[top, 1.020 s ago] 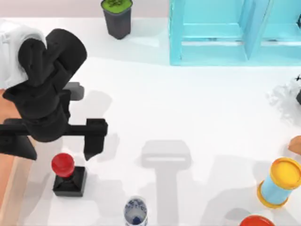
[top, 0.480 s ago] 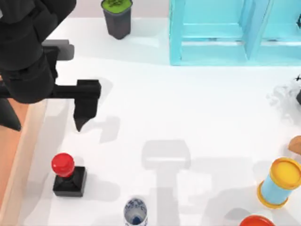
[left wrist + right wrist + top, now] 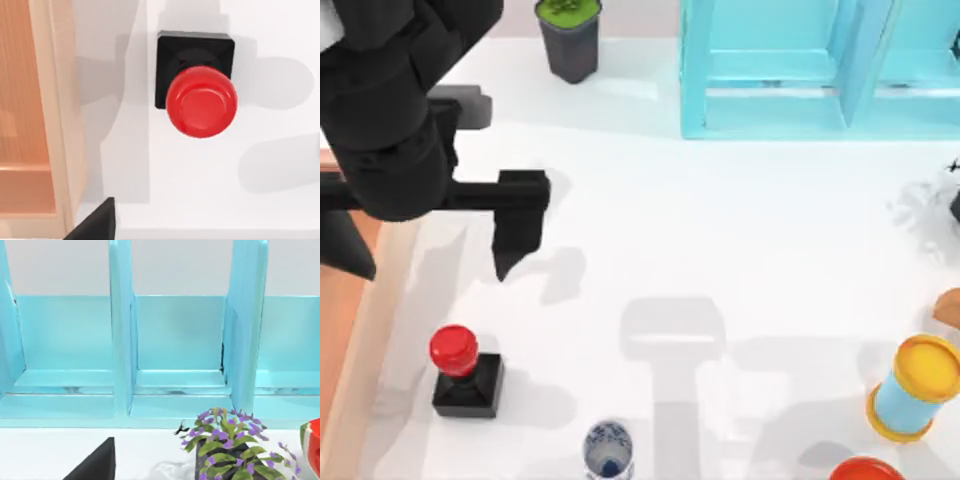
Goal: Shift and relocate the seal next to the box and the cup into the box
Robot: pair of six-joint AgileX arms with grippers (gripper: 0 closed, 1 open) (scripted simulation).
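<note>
The left gripper (image 3: 425, 240) hangs over the table's left side, above the pale rim of the box (image 3: 355, 330), its two black fingers spread wide apart and holding nothing, one finger (image 3: 517, 222) pointing down over the white table (image 3: 720, 230) and the other over the box's orange-brown floor; a second ago it sat low, just beside the seal, half a second ago it had pulled up and away toward the far edge, and now it has slid slightly back toward the near side and a little to the right; the seal (image 3: 463, 369) has not shifted in that time, standing upright on the table just beside the box's rim without touching it, red ball knob over square black base; in the left wrist view the seal (image 3: 197, 85) stands apart from the box (image 3: 55, 115), with bare table between them; the cup (image 3: 608, 449) stays at the near edge of the table, to the right of the seal and well outside the box; the right wrist view faces the turquoise shelf unit (image 3: 120, 340) and a purple-flowered plant (image 3: 230, 440); I cannot tell how the right gripper's fingers stand.
</note>
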